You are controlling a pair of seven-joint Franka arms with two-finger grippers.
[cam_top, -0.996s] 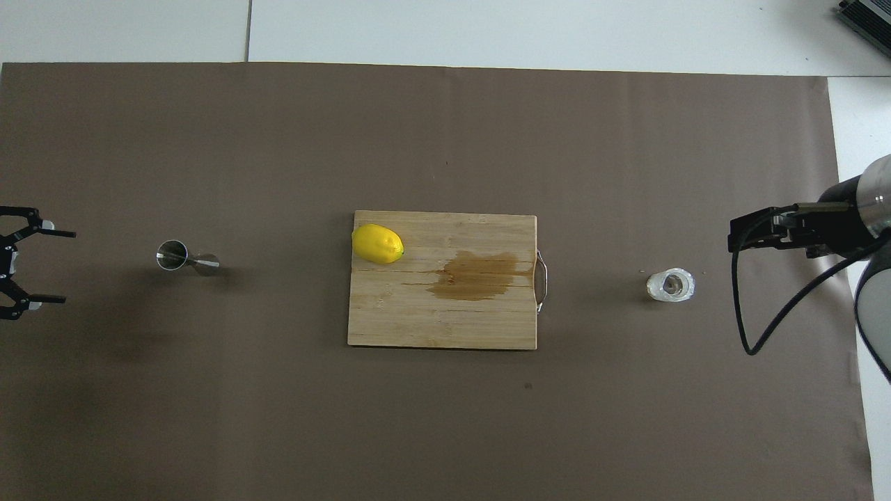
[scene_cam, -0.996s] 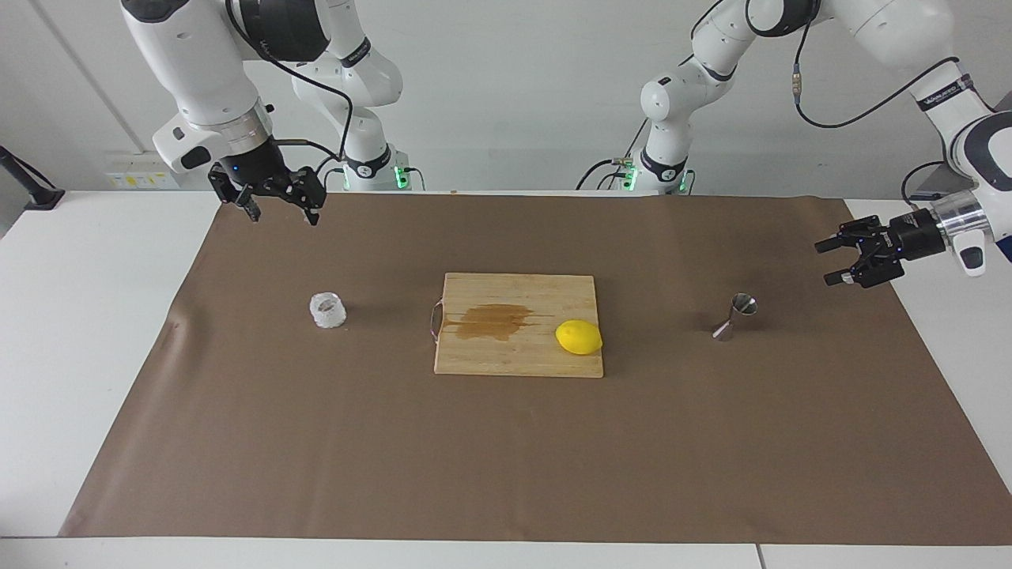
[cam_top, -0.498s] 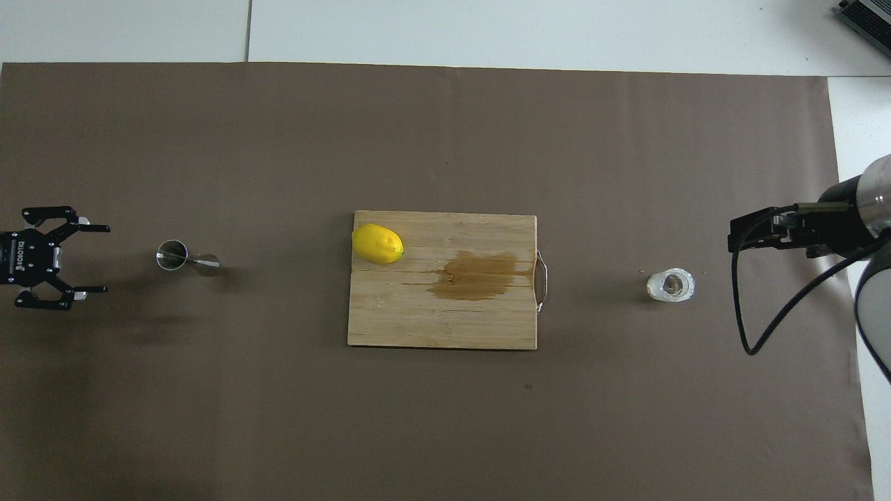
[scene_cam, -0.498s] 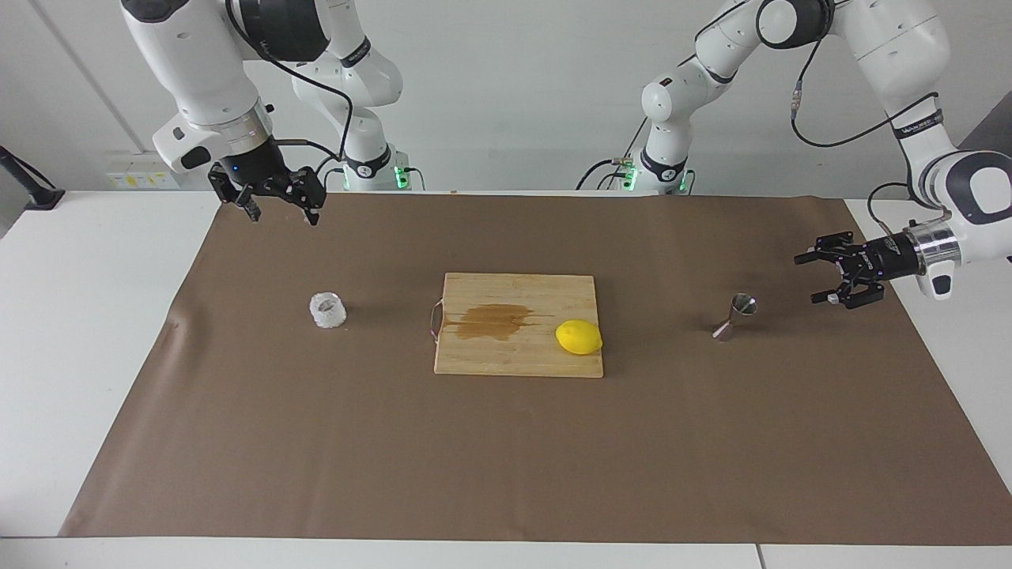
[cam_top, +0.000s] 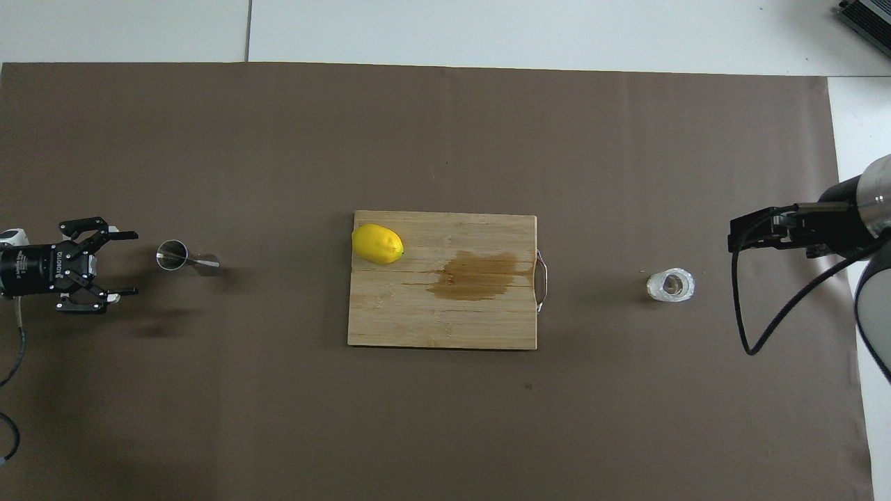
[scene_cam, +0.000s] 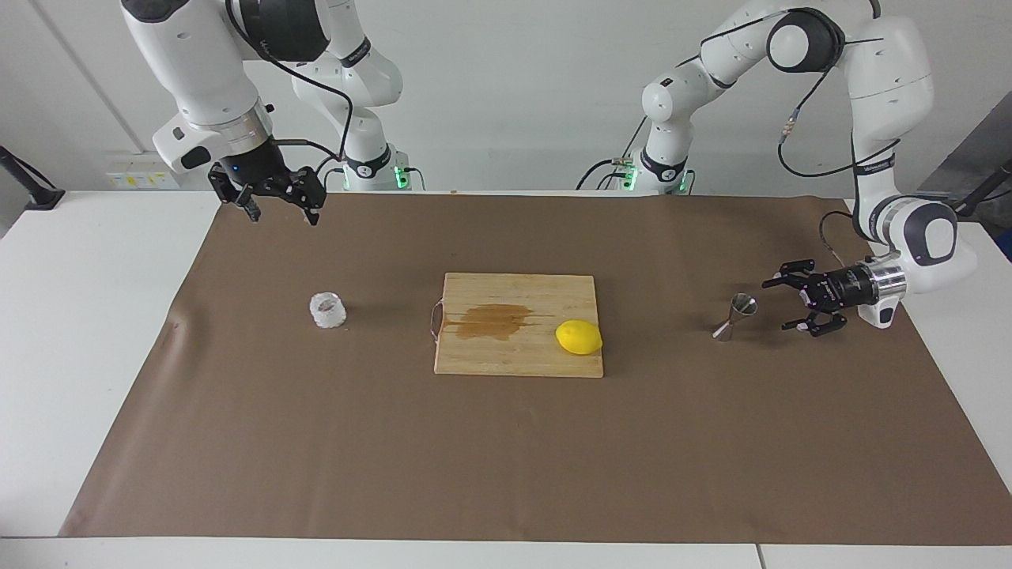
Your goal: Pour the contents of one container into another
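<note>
The whitish crinkled cup stands upright on the brown paper sheet toward the right arm's end of the worktop, well apart from the wooden cutting board at the middle. The steel jigger stands upright on the same sheet toward the left arm's end, likewise apart from the board. The left end effector is low over the sheet, just beside the jigger on the side away from the board, turned sideways toward it, with its fingers spread wide and holding nothing; no contact with the jigger is visible. The right end effector hangs raised over the cup's end of the sheet, pointing down, its fingers apart and empty, at rest and well clear of the cup. On the board, a yellow lemon lies at the end toward the jigger, and a brown wet stain marks the surface near the board's metal handle, at the end toward the cup.
</note>
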